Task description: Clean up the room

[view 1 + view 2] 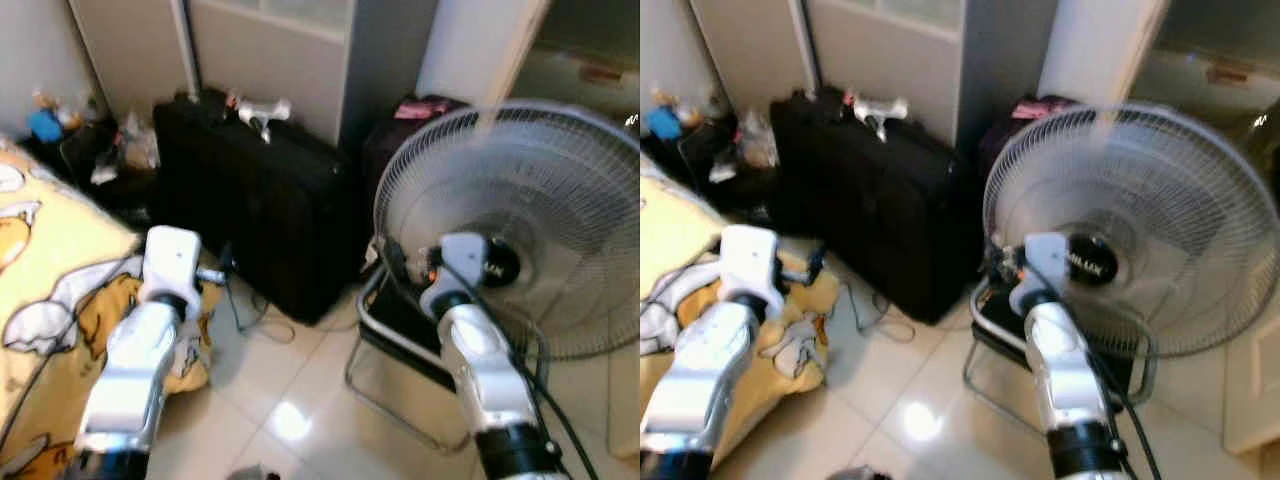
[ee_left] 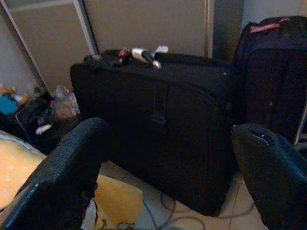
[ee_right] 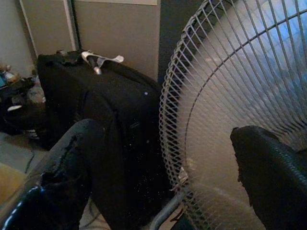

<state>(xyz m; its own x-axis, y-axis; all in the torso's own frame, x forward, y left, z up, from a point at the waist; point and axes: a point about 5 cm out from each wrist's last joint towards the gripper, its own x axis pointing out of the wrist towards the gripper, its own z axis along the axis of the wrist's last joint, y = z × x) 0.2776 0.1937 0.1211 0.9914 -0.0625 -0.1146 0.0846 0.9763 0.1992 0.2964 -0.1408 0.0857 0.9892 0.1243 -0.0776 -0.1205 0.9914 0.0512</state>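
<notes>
Left wrist view: left tool [image 2: 172,177] wide open, empty; right tool [image 3: 163,182] likewise.

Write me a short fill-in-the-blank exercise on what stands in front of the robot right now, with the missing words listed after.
1. The large suitcase against the wall is ____ in colour.
2. The right pincer is raised close to the wire grille of the ____.
3. The blanket by the left arm is mostly ____.
4. The left pincer has its fingers ____, holding nothing.

Missing words: black; fan; yellow; open
</notes>
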